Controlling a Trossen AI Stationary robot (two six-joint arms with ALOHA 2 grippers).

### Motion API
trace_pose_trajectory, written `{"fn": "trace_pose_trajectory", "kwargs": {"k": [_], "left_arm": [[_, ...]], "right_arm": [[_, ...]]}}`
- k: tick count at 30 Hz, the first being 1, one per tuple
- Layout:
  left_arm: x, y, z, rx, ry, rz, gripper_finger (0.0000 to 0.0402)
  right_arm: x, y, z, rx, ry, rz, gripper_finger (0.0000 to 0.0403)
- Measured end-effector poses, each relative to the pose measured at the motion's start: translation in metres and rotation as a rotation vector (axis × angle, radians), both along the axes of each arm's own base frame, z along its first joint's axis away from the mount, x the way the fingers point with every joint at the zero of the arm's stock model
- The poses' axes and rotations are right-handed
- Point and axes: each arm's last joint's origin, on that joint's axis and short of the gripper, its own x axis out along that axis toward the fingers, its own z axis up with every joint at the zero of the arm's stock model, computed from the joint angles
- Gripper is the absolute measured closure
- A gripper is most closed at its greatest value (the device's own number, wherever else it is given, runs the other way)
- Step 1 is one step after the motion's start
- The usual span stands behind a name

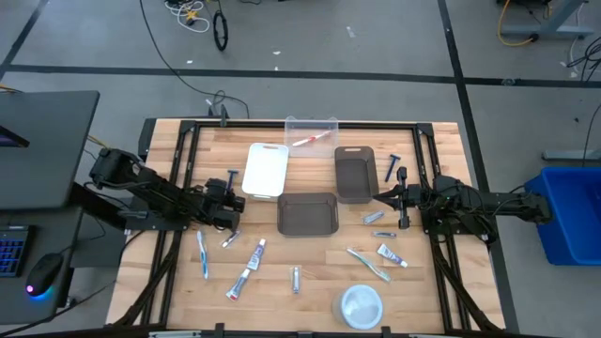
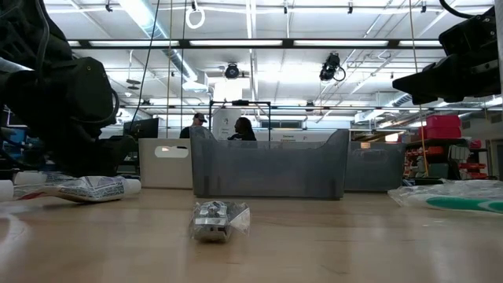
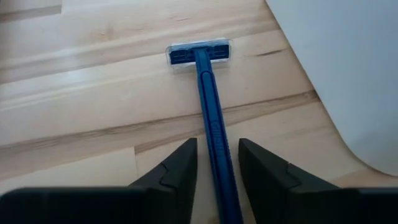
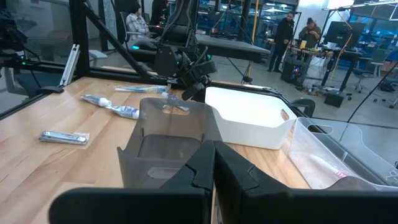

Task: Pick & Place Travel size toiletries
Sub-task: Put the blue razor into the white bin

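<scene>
A blue razor point(image 3: 199, 53) lies flat on the wooden table, next to the white bin point(image 1: 266, 170), its head toward the far edge. My left gripper point(image 3: 217, 144) slants down over the razor's handle, one finger on each side of it, with narrow gaps showing. In the high view this gripper point(image 1: 226, 194) is at the table's left. My right gripper point(image 4: 214, 163) is shut and holds nothing; it waits level at the right point(image 1: 380, 197). Toothpaste tubes point(image 1: 257, 252), toothbrushes point(image 1: 202, 253) and silvery nail clippers lie spread along the near half. My left gripper has the razor's handle point(image 3: 214, 134) between its two fingers, toward the handle's free end; whether either finger touches it I cannot tell. The fingers slant down toward the far edge and lie along the handle. The razor rests flat on the table.
Two dark grey bins point(image 1: 308, 214) point(image 1: 355, 173) stand mid-table. A clear bin point(image 1: 312, 134) at the far edge holds a pink toothbrush. A second razor point(image 1: 392, 167) and more tubes point(image 1: 392, 253) lie at the right. A round white dish point(image 1: 361, 305) is near the front edge.
</scene>
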Motion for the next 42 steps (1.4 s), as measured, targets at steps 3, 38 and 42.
{"fn": "trace_pose_trajectory", "kwargs": {"k": [3, 38, 42], "left_arm": [[0.0000, 0.0001, 0.0000, 0.000, 0.000, 0.001, 0.0301], [-0.0003, -0.0001, 0.0047, -0.001, 0.044, 0.003, 0.0348], [0.0017, -0.0003, 0.0064, 0.003, 0.040, 0.004, 0.0349]], "right_arm": [[0.0000, 0.0000, -0.0001, 0.000, 0.000, 0.000, 0.0389], [0.0000, 0.0000, 0.0000, 0.000, 0.000, 0.000, 0.0389], [0.0000, 0.0000, 0.0000, 0.000, 0.000, 0.000, 0.0389]]}}
